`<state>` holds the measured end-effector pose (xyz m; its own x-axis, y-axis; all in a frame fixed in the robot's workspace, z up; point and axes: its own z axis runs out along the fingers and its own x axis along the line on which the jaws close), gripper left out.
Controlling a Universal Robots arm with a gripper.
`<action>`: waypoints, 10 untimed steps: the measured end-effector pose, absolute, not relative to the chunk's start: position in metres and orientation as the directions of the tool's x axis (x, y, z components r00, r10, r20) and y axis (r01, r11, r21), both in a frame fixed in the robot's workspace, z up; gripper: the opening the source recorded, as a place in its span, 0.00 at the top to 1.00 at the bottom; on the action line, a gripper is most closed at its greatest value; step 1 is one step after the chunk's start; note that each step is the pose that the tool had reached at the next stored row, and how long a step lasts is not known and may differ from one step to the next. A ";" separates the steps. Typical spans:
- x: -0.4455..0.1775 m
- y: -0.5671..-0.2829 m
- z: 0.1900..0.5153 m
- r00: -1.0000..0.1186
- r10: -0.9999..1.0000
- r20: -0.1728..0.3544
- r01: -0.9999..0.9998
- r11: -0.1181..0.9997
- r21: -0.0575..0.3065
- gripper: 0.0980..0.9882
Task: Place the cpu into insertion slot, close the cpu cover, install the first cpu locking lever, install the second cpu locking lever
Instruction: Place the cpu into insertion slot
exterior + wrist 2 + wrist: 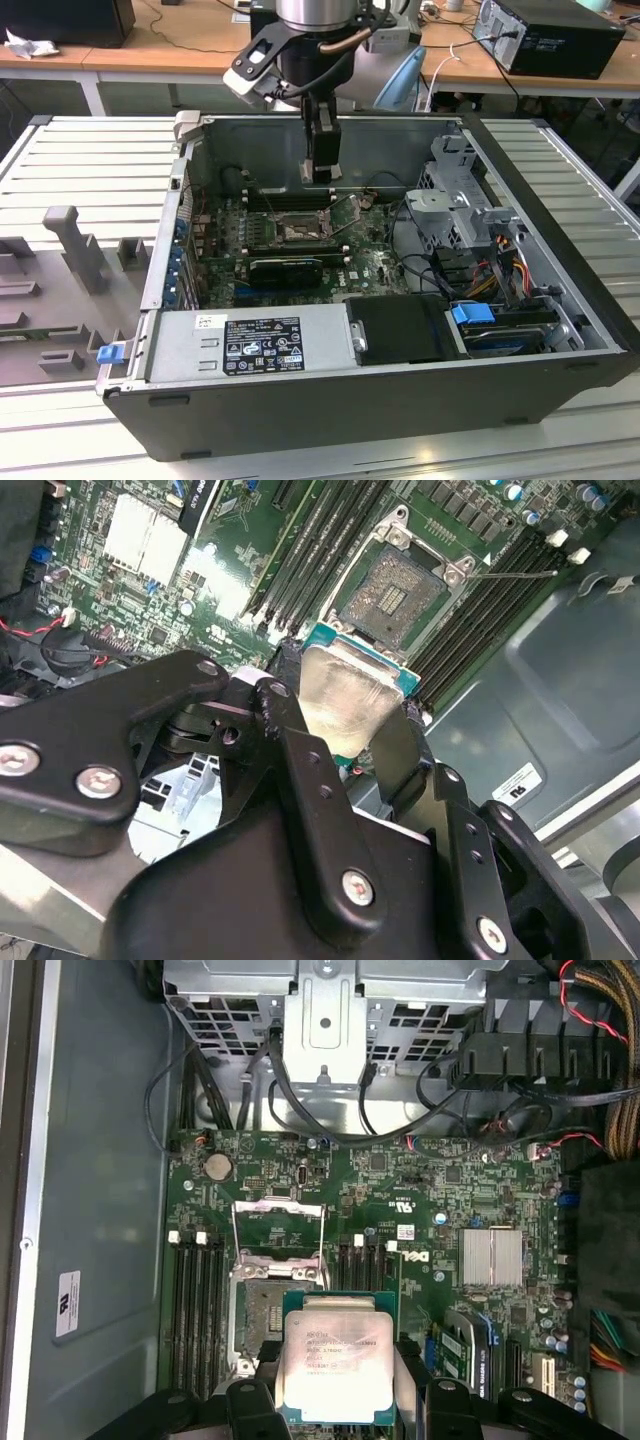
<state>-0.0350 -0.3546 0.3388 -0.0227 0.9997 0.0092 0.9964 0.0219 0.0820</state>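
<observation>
Gripping the cpu (335, 1360) by two opposite edges, the claw (338, 1400) was closed only to the chip's width, a black jaw pressed against each side and the silvery face turned up toward the first wrist view. That edge hold probably served to leave the underside free to meet the pins. In the second wrist view the claw (350, 725) carried the cpu (350, 690) tilted toward the camera, apart from the insertion slot (392, 590), whose dark pin field lay bare, so the chip was not seated.

In the first wrist view the chip overlapped one corner of the insertion slot (258, 1305), hiding that part of the rim. The cpu cover (280, 1252) stood swung up off the slot, apparently to keep the way in open. A thin wire (515, 575) ran beside the socket; it may have been a locking lever thrown back, though that was hard to confirm.

In the exterior view the claw (322, 150) hung in the upper middle of the frame, over the green board inside the open computer case (330, 410) on the slatted bench (90, 160). There the chip was too small to make out, and no view showed how much gap lay between chip and board
</observation>
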 end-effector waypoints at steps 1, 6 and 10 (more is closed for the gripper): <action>-0.035 -0.355 0.338 -0.023 1.000 0.009 0.996 0.022 0.082 0.52; -0.035 -0.355 0.336 -0.023 1.000 0.009 0.996 0.022 0.082 0.52; -0.035 -0.355 0.334 -0.023 1.000 0.009 0.996 0.022 0.082 0.52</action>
<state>-0.0350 -0.3546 0.3344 -0.0227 0.9997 0.0091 0.9964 0.0219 0.0819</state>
